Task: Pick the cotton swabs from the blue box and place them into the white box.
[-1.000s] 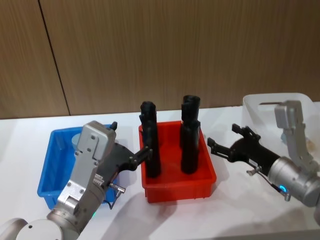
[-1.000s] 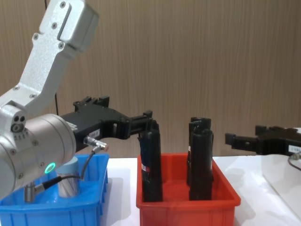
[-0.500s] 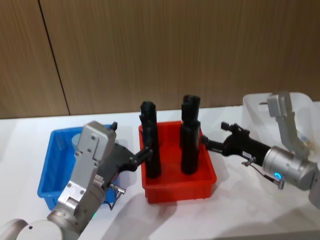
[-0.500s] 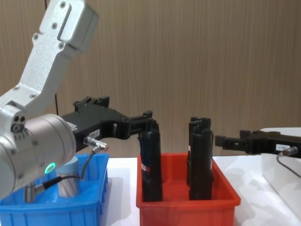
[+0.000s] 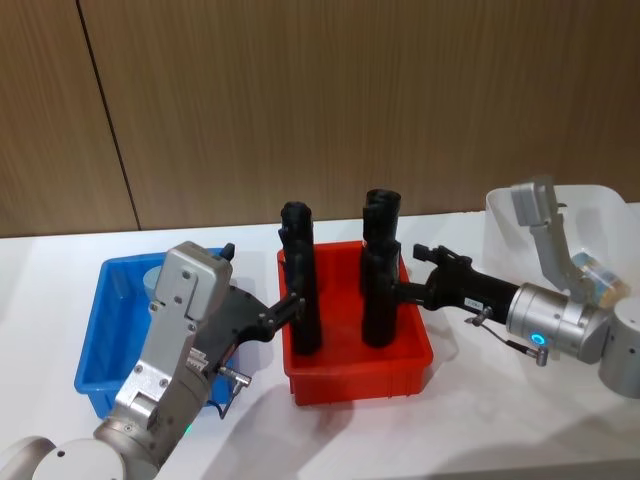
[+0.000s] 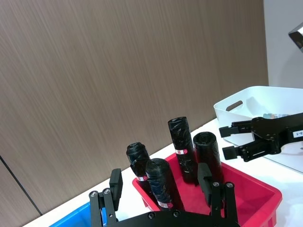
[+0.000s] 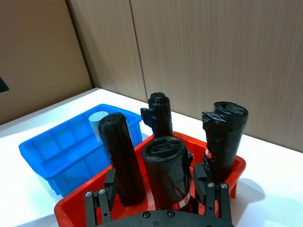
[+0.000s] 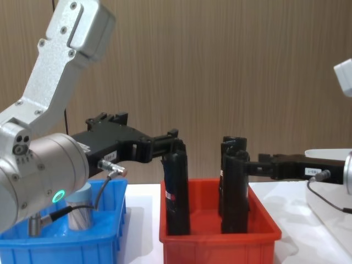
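Standing at the far end of the blue box, the cotton swabs show a pale round lid, apart from both grippers. The left gripper hangs over the gap between that box and the red bin, fingers spread wide and empty. The right gripper reaches in from the white box side, jaws wide apart around a black roll; contact cannot be told. The rolls carry white-and-red label bands, print unreadable.

Bright, even indoor light, soft shadows beside the red bin
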Motion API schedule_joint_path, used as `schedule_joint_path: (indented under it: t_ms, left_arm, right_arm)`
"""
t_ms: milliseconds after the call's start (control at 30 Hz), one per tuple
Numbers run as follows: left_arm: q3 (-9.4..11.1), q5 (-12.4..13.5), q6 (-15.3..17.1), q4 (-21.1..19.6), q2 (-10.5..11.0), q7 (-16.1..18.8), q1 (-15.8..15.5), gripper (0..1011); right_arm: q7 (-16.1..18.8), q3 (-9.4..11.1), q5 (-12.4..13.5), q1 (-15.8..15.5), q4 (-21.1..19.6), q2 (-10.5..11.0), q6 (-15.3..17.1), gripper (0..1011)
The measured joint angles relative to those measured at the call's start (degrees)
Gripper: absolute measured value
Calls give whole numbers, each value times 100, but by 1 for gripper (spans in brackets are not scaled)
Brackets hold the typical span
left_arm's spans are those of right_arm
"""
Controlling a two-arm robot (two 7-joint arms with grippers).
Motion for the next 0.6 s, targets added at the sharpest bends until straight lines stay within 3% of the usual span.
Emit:
schedule_joint_path:
  t_ms: [600]
  left_arm:
    - [0, 0, 0, 0, 0, 0, 0, 1004]
  right_arm:
    - [395, -168, -4, 583, 983, -204, -457, 1002]
